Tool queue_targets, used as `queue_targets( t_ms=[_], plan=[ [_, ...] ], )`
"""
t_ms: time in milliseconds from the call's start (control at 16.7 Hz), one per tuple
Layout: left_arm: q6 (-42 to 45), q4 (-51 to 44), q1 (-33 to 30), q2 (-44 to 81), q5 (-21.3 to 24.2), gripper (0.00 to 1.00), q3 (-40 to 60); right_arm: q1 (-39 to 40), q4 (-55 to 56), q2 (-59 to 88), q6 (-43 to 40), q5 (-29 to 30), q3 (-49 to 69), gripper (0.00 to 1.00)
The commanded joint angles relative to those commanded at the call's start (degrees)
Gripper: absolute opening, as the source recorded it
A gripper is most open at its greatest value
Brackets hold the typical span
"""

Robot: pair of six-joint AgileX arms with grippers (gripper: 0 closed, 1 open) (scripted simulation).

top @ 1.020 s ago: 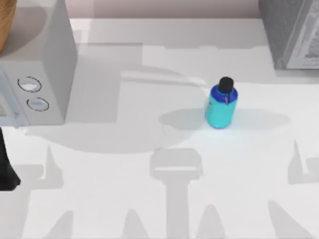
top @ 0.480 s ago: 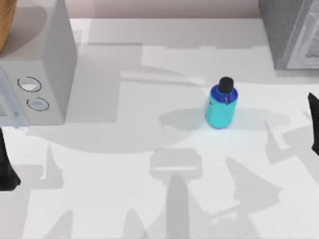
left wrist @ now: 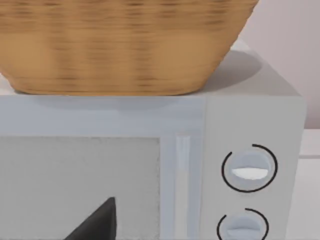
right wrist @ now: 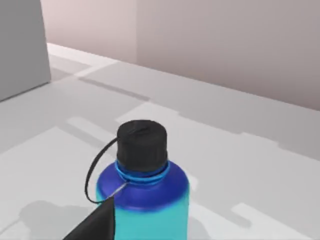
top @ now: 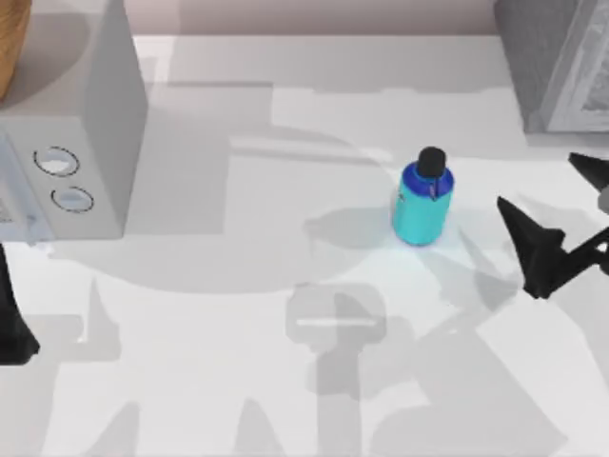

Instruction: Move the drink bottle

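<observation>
The right gripper (top: 557, 214), fingers spread open, stands at three o'clock of the upright drink bottle (top: 422, 203); a crooked approach could topple it.

Top cam looks down on counter (top: 285, 381); left wrist cam close on microwave (left wrist: 250, 115); right wrist cam close on bottle (right wrist: 142, 195), shared w/ top.

Bright even light, soft grey shadows
</observation>
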Motion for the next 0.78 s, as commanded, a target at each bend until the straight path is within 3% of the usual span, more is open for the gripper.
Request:
queue_targets(
  t_ms=[420,780],
  plan=[
    [0.0,0.0,0.0,0.0,0.0,1.0,0.0,1.45,18.64,23.82,-0.66,-6.63,4.15,1.0],
    [0.0,0.0,0.0,0.0,0.0,1.0,0.0,1.74,22.32,28.46,-0.79,-7.92,5.0,1.0]
  ],
)
